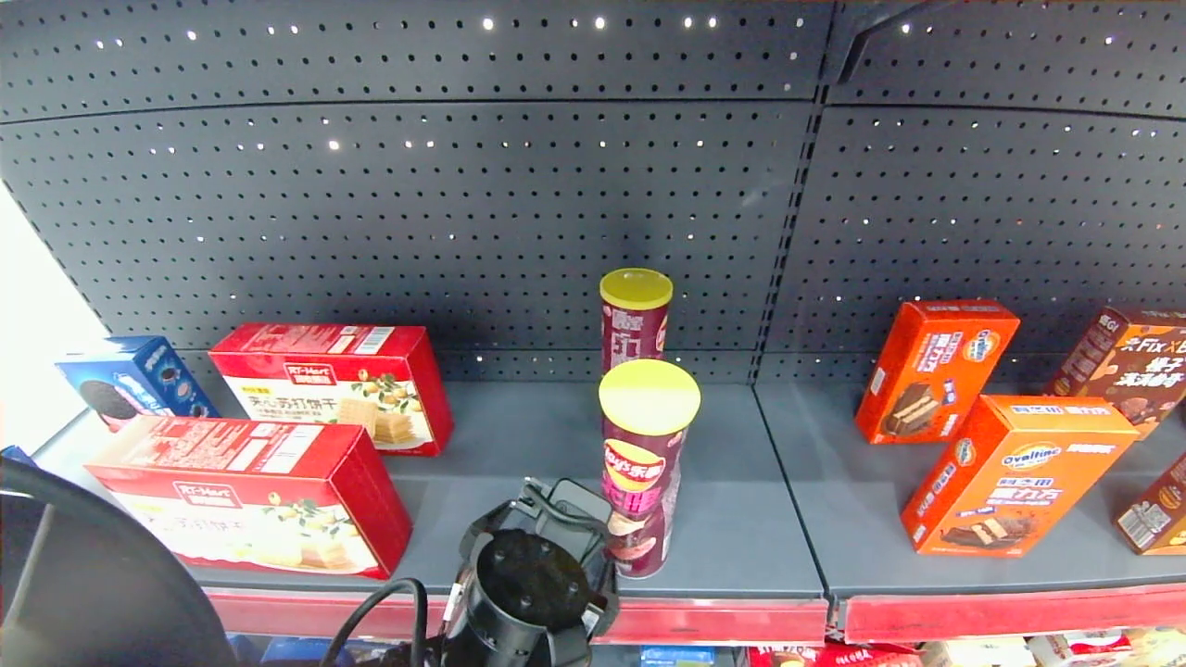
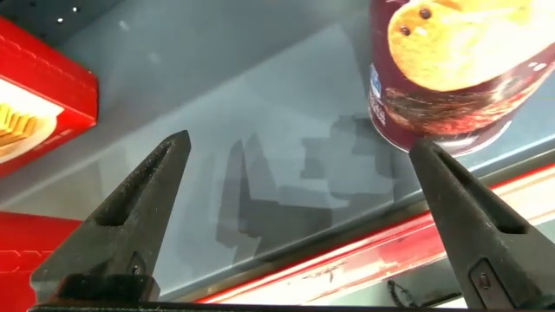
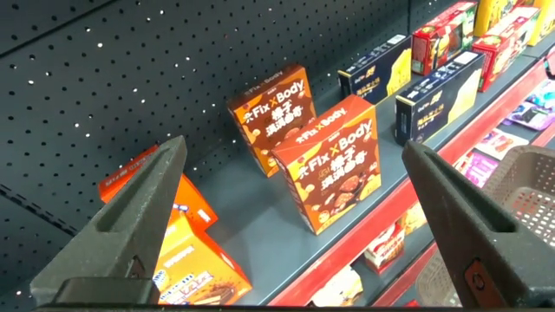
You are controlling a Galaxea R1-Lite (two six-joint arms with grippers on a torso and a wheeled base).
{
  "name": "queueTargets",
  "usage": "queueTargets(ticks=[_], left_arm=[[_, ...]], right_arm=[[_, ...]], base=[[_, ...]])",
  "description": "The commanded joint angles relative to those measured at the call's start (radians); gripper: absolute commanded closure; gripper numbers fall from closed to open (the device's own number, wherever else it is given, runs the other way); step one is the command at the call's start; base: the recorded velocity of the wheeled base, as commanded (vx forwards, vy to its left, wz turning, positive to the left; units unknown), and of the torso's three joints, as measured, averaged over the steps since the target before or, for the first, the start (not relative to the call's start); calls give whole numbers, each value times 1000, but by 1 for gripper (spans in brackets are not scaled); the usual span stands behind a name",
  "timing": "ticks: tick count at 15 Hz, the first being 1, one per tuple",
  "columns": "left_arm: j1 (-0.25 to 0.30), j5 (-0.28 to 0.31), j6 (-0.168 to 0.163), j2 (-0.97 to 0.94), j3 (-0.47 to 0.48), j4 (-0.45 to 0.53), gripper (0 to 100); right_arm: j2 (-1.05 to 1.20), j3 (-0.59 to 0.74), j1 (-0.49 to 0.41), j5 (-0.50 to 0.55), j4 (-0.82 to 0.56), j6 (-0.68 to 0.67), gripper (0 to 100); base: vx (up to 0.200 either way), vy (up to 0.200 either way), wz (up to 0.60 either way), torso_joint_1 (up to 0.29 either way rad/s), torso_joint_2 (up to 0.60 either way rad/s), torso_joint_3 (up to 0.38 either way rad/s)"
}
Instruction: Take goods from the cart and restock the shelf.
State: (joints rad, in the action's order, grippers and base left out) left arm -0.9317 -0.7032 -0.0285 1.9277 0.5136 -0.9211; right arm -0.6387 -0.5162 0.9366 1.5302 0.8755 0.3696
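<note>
Chip can [image 1: 639,472] upright on shelf [image 1: 741,519], just beside open left hand [image 2: 299,143], possibly touching; right hand [image 3: 295,147] open.

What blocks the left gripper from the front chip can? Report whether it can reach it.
Likely yes: nothing blocks it. The left gripper is open close beside the front chip can, only bare shelf between; it needs a small sideways shift.

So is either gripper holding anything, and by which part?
Nothing is held. The left gripper is open, with the chip can just outside its jaws; the right gripper is open and empty.
</note>
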Motion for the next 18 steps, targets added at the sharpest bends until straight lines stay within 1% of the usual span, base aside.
queueTargets(ticks=[1, 2, 3, 7, 9, 10, 11, 12, 13, 14, 15, 16, 18], left_arm=[[-1, -6, 2, 1, -1, 1, 0], [-1, -9, 2, 1, -1, 1, 0], [1, -24, 27, -3, -1, 1, 0], [45, -41, 32, -58, -6, 2, 0], [102, -53, 32, -134, -9, 8, 0], [149, -65, 32, -173, -10, 11, 0], [209, -67, 30, -217, -12, 13, 0], [258, -65, 30, -257, -14, 13, 0], [323, -62, 29, -306, -21, 13, 0], [361, -59, 29, -335, -26, 13, 0], [419, -53, 29, -380, -29, 13, 0], [433, -52, 27, -389, -27, 13, 0], [570, -44, 29, -492, -27, 14, 0]], right_arm=[[1, -1, -4, 31, 0, 0, 0], [1, -1, -2, 31, 0, 2, 0], [2, 1, -4, 31, 0, 2, 0], [1, 4, -1, 30, 0, 2, 0], [1, 5, 1, 30, 0, 2, 0], [1, 5, 1, 30, 0, 2, 0], [-1, 4, 2, 30, 0, 3, 0], [-6, 1, 4, 30, 0, 3, 0], [-10, 2, 4, 30, 0, 3, 0], [-13, 2, 4, 30, 0, 3, 0], [-15, 1, 2, 30, -1, 12, 0], [-15, 1, 2, 30, -1, 15, 0], [-12, 4, -9, 30, -1, 34, 0]], base=[[0, 0, 0, 0, 0, 0], [0, 0, 0, 0, 0, 0], [0, 0, 0, 0, 0, 0], [0, 0, 0, 0, 0, 0], [0, 0, 0, 0, 0, 0], [0, 0, 0, 0, 0, 0], [0, 0, 0, 0, 0, 0], [0, 0, 0, 0, 0, 0], [0, 0, 0, 0, 0, 0], [0, 0, 0, 0, 0, 0], [0, 0, 0, 0, 0, 0], [0, 0, 0, 0, 0, 0], [0, 0, 0, 0, 0, 0]])
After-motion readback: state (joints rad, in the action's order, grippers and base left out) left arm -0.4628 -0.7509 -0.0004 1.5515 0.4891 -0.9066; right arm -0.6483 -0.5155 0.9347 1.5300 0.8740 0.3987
